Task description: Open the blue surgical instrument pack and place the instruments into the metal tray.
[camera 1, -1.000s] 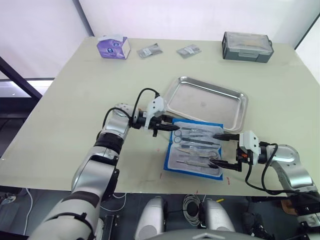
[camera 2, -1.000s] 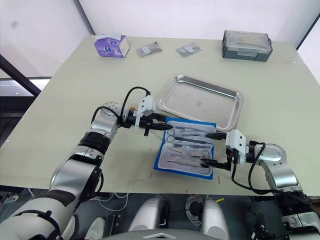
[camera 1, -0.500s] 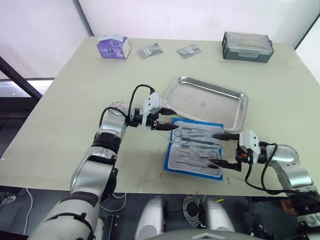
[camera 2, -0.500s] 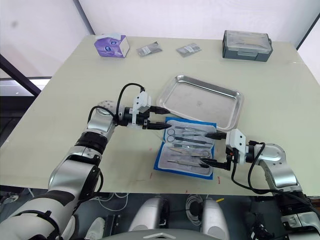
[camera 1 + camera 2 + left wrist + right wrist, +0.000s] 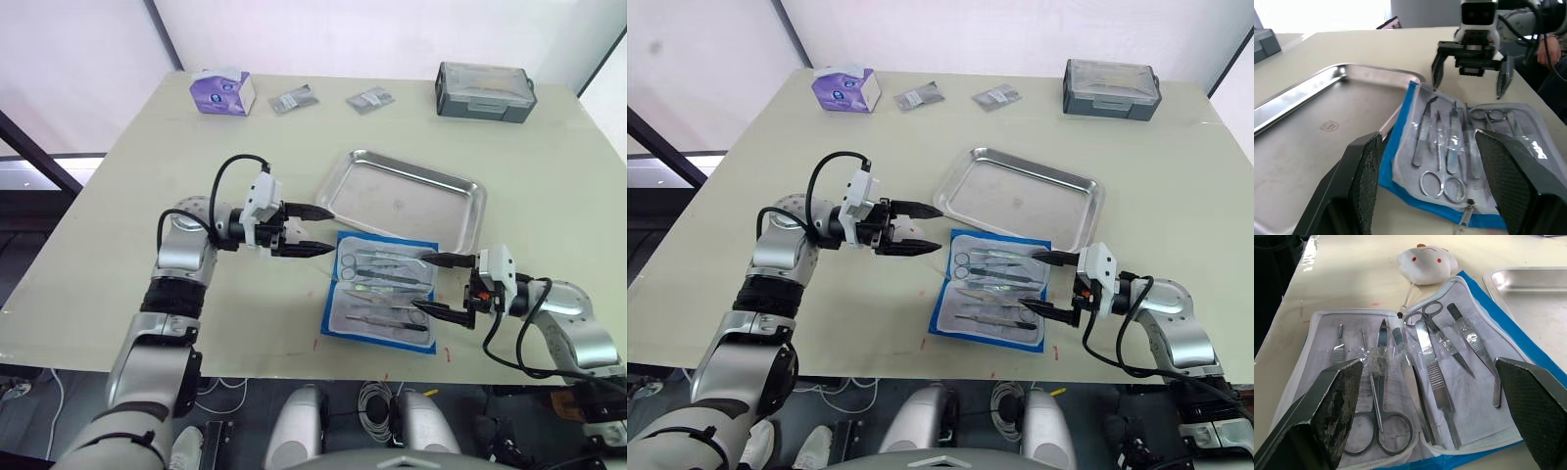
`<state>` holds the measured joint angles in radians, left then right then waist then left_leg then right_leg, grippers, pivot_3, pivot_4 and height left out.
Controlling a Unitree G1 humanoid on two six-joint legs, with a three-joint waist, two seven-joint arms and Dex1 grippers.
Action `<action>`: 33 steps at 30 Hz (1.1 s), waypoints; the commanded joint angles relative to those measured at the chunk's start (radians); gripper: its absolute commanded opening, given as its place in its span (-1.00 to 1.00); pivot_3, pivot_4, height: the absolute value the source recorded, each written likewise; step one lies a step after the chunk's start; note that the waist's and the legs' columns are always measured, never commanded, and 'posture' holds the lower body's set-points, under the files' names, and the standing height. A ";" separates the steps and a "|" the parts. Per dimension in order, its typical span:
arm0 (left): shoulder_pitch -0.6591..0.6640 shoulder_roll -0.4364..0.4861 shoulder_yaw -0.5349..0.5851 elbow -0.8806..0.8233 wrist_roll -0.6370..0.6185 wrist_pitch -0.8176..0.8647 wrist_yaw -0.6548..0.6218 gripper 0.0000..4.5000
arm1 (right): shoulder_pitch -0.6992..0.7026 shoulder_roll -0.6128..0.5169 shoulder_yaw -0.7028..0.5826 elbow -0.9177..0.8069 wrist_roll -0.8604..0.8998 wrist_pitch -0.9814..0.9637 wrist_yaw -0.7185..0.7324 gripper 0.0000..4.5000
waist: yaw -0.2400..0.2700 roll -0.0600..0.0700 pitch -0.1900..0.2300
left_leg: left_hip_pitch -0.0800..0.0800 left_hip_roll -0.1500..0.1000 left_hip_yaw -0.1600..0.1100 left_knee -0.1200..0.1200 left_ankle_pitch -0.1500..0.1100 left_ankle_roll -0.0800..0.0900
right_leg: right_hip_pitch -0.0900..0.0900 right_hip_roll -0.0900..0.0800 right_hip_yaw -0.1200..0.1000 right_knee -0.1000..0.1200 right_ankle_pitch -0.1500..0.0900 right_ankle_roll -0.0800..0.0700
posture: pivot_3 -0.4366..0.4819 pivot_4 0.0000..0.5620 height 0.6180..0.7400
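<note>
Risk: slim silver instruments (image 5: pixel 1425 352) snagging in clear pockets of the flat blue fabric pack (image 5: pixel 382 291), lying open beside the shiny steel tray (image 5: pixel 404 197). Left gripper (image 5: pixel 312 230) and right gripper (image 5: pixel 437 286) flank the pack, released, empty.

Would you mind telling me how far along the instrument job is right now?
Done: the blue pack lies open. In hand: nothing; the left pincer and right pincer are both open, flanking it. Left: every one of the instruments sits in its pockets, and the metal tray holds none.
</note>
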<state>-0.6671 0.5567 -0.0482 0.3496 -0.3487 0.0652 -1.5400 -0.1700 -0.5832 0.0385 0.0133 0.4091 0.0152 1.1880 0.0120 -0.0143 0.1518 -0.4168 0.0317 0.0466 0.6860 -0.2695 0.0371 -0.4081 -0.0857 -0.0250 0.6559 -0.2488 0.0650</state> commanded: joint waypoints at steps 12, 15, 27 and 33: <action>0.136 0.079 0.013 -0.273 -0.100 0.110 0.011 0.43 | -0.010 0.006 -0.026 0.021 -0.007 -0.034 -0.001 1.00 | 0.000 0.000 0.000 | 0.000 0.000 0.000 0.000 0.000 0.000 | 0.000 0.000 0.000 0.000 0.000 0.000 | -0.05 -0.47 0.79; 0.155 0.087 0.015 -0.305 -0.112 0.125 0.017 0.43 | -0.007 0.014 -0.020 0.057 -0.021 -0.059 0.003 1.00 | 0.001 0.000 0.000 | 0.000 0.000 0.000 0.000 0.000 0.000 | 0.000 0.000 0.000 0.000 0.000 0.000 | -0.05 -0.47 0.79; 0.197 0.097 0.013 -0.353 -0.132 0.140 0.037 0.43 | 0.011 0.062 -0.002 0.160 -0.059 -0.154 0.008 1.00 | 0.000 0.000 0.000 | 0.001 0.000 0.000 0.000 0.000 0.000 | 0.000 0.000 0.001 -0.001 0.000 0.000 | -0.05 -0.47 0.79; 0.197 0.097 0.010 -0.348 -0.132 0.135 0.042 0.43 | 0.013 0.068 0.018 0.191 -0.088 -0.184 0.018 1.00 | 0.000 0.000 0.000 | 0.001 0.000 0.000 0.000 0.000 0.000 | 0.000 0.000 0.001 -0.001 0.000 0.000 | -0.05 -0.47 0.79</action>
<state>-0.4677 0.6438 -0.0482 0.0292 -0.4670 0.2081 -1.4998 -0.1696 -0.5162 0.0425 0.1996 0.3288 -0.1595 1.1953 0.0120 -0.0142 0.1518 -0.4162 0.0321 0.0468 0.6856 -0.2695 0.0372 -0.4082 -0.0853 -0.0241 0.6553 -0.2488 0.0650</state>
